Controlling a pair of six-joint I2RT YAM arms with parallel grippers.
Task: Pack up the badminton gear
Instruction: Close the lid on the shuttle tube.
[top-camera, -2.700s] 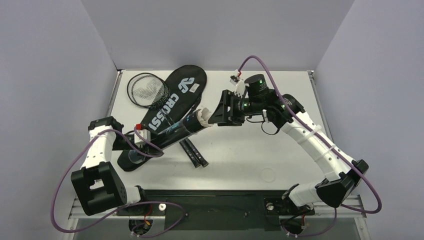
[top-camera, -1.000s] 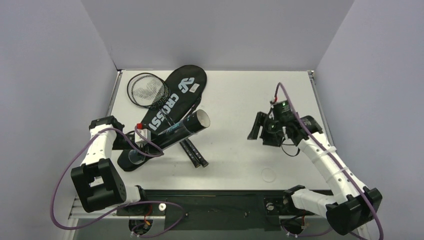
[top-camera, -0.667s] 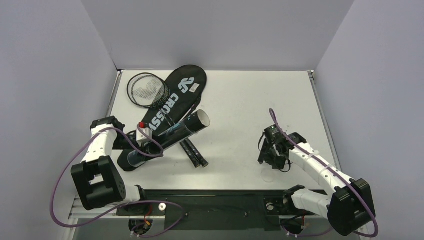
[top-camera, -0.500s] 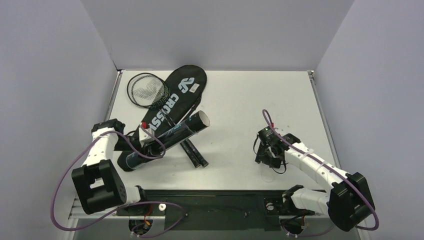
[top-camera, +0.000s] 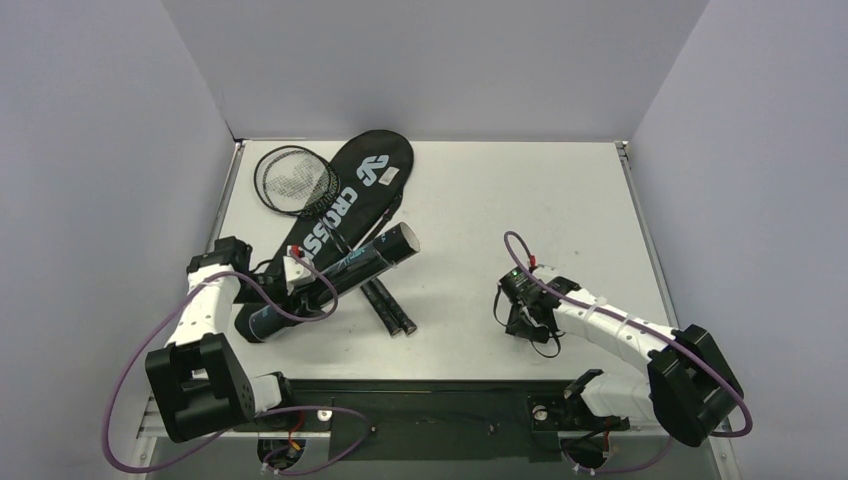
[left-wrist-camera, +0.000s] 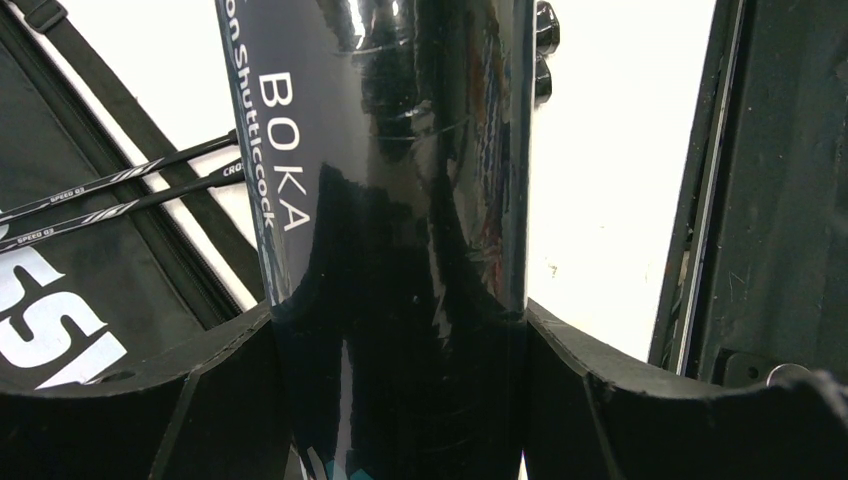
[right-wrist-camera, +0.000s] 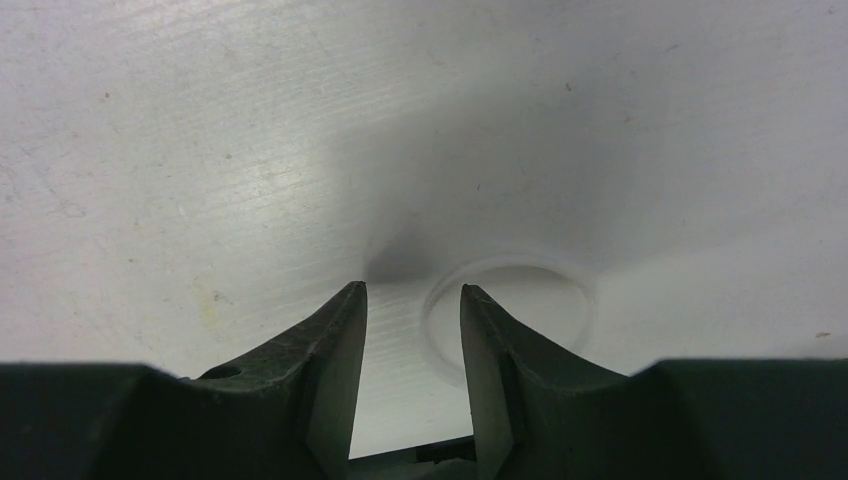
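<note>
My left gripper (top-camera: 297, 285) is shut on the long black tube (top-camera: 345, 268), which lies slanted over the racket bag (top-camera: 350, 190); in the left wrist view both pads press the tube (left-wrist-camera: 400, 200) on either side of my left gripper (left-wrist-camera: 395, 335). Two rackets lie under the tube, heads (top-camera: 293, 180) at the back left and handles (top-camera: 388, 308) toward the front. My right gripper (top-camera: 518, 322) points down at the table near the front. Its jaws (right-wrist-camera: 412, 290) stand narrowly open, straddling the left rim of a round white lid (right-wrist-camera: 540, 305).
The white table (top-camera: 480, 200) ends at a black rail (top-camera: 430, 400) along the near edge. Grey walls close in the left, back and right sides. Purple cables loop from both arms.
My right arm has drawn back from the tube's mouth and come down to the table near the front, its jaws narrowing. The left gripper has come down slightly with the tube.
</note>
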